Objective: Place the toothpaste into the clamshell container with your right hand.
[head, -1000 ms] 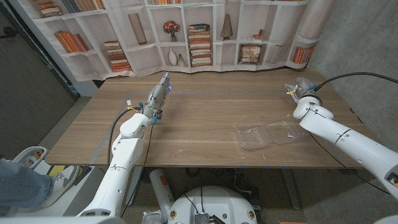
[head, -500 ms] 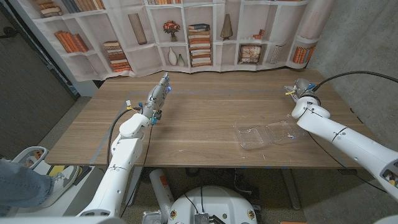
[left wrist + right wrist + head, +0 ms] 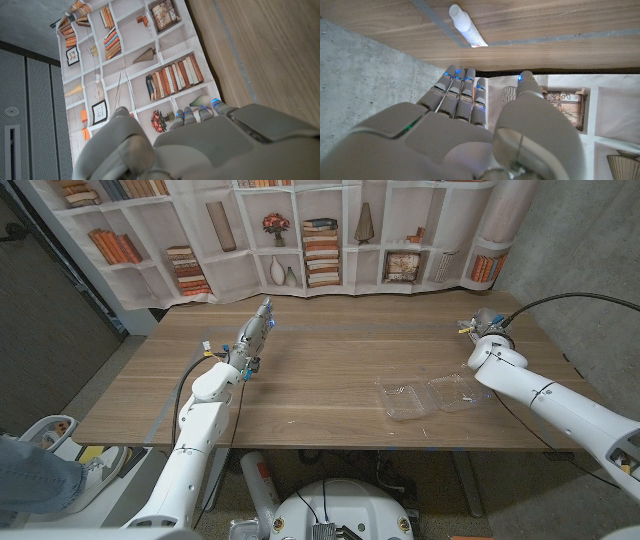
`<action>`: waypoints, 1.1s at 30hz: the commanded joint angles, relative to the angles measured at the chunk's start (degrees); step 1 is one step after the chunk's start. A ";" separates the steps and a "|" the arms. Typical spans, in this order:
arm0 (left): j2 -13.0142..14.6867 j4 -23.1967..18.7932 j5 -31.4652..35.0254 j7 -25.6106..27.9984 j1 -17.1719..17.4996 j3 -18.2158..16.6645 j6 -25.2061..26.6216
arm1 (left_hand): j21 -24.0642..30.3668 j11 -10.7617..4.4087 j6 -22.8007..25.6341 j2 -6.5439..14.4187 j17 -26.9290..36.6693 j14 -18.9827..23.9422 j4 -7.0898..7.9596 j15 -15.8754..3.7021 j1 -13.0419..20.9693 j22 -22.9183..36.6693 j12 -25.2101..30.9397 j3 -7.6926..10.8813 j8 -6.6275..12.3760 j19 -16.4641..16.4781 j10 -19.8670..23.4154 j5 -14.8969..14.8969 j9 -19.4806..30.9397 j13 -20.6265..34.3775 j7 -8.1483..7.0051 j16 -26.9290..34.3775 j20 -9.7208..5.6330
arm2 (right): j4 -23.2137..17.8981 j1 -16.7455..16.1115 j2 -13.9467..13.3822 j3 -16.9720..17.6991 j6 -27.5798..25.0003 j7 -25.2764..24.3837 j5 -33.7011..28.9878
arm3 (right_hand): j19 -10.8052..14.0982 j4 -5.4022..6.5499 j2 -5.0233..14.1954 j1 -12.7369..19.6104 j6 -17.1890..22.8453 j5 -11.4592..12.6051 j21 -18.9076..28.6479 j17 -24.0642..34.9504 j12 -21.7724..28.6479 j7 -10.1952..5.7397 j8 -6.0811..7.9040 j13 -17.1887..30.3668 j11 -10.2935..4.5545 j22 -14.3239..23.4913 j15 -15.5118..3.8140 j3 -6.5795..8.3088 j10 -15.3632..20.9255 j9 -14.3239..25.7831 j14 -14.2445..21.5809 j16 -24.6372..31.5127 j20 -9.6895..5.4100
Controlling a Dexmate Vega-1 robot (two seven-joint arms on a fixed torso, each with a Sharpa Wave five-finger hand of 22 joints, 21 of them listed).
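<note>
Even, bright overhead light; soft faint shadows on bench [image 3: 320, 370]. Head view sharp, edges bowed. Wrist views: near hand surfaces slightly soft.

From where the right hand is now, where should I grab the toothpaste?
Take the toothpaste across the middle of its tube, coming down from above. It lies flat on the table just past the right hand, so thumb and fingers can close on its long sides.
</note>
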 commanded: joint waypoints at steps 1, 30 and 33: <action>0.15 -0.31 0.37 0.32 0.07 0.07 0.11 | -0.03 -0.22 -0.39 0.06 0.27 -1.84 -0.09 0.27 0.43 0.15 0.03 -0.08 -0.15 -4.14 -0.23 -0.12 0.26 0.25 -0.15 -0.15 -1.75 | 1.47 1.22 0.50 -0.88 -1.27 0.49 -0.08 | 0.54 -0.09 0.13 1.15 0.42 0.30 -0.13 0.23 0.49 0.00 0.29 0.26 -0.22 0.11 -0.89 0.23 0.62 0.27 0.75 0.15 -0.26; 0.76 -1.61 0.58 0.69 0.29 0.13 1.15 | -0.22 -0.38 -0.41 0.25 0.27 -1.87 -0.11 0.28 0.51 0.17 0.04 -0.28 -0.15 -4.19 -0.21 -0.19 0.28 0.26 -0.16 -0.11 -1.72 | 7.94 5.35 2.91 -4.84 -2.37 2.34 -1.37 | 2.20 -0.04 0.29 2.73 2.34 0.41 -0.43 0.29 0.79 -0.52 0.55 0.28 -0.51 0.20 -1.83 0.72 3.12 0.30 3.45 0.34 -1.17; 0.80 -1.59 0.58 0.76 0.26 0.10 1.20 | -0.23 -0.37 -0.45 0.27 0.27 -1.88 -0.11 0.26 0.52 0.17 0.03 -0.29 -0.16 -4.19 -0.22 -0.19 0.28 0.26 -0.14 -0.12 -1.73 | 8.50 5.60 3.17 -4.92 -2.33 2.36 -1.32 | 2.26 -0.05 0.30 2.89 2.42 0.42 -0.48 0.29 0.76 -0.47 0.53 0.28 -0.47 0.21 -1.79 0.77 3.18 0.31 3.55 0.31 -1.18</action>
